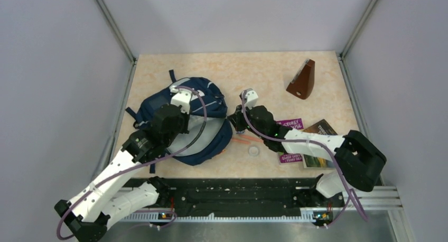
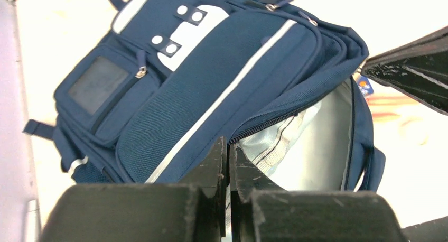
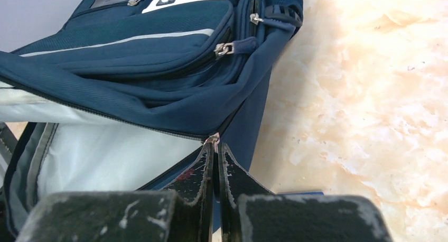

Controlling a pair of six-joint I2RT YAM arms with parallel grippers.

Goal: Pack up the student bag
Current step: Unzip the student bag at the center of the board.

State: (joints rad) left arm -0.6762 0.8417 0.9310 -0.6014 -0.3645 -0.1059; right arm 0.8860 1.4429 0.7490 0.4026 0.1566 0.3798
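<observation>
1. The bag [image 1: 206, 94] lies flat on the left half of the table [image 1: 274, 73]. Its main mouth gapes toward the near right, and the pale lining [image 2: 317, 147] is exposed.
2. The right gripper [image 3: 215, 147] is seen with its jaws pressed together on the zip pull [image 3: 212, 139] at the bag's right edge (a small metal tab, easily lost).
3. The left gripper [image 2: 228, 147] is likewise closed, with its tips at the toothed rim of the flap [image 2: 211, 89]. Whether fabric is actually pinched cannot be told.
4. The step in hand is judged to be widening the mouth. The pull should be drawn along the line of the zip and not lifted away from it, so that the slider is not jammed.
5. The flap should be held taut against that draw by the left gripper, so that the bag is not dragged across the table.
6. The mouth should be turned toward the book [image 1: 291, 124], so that loading is made short.
</observation>
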